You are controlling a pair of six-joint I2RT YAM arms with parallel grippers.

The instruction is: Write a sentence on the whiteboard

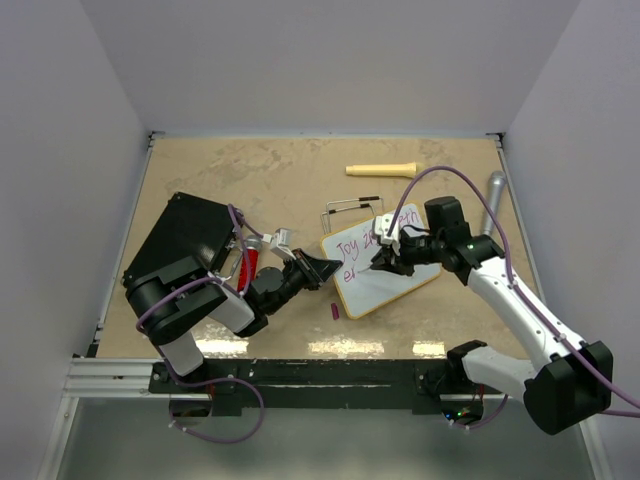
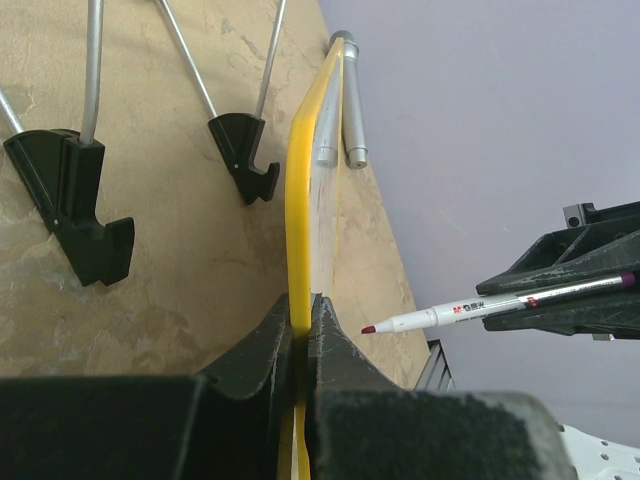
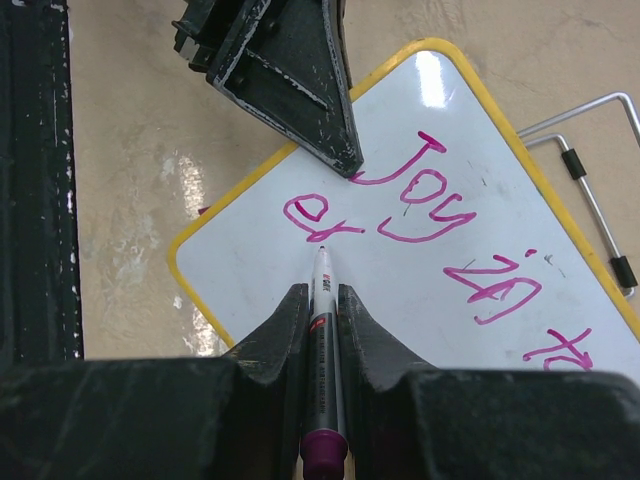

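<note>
1. Marker is clamped in the right gripper. The jaws are shut on the barrel, the tip points up-frame in the right wrist view, and the magenta butt end is at bottom centre
2. The tip sits just under the "er" stroke, centre-left of that view. The left wrist view shows a gap between tip and board face, so I read it as lifted off, not inking
3. Sentence: "Joy in to…" runs from upper centre down to the lower right, cut off by the frame edge. The second line is only "er"
4. Whiteboard sits centre-right in the top view, turned at an angle. The left gripper is closed on its yellow rim at the left edge. The board is held up off the table
5. Step in hand, my read: early in line two, between letters, with a bit over half the text down
6. The next move calls for setting the tip down just right of "er" on the same baseline with light pressure. The left clamp has to hold the board against the pen push. There is plenty of bare white to the right
7. Around on the table:
   - wire stand just above the board
   - black case at left
   - cream stick at upper centre
   - metal tube at upper right
   - small magenta piece below the board, probably the cap
</note>
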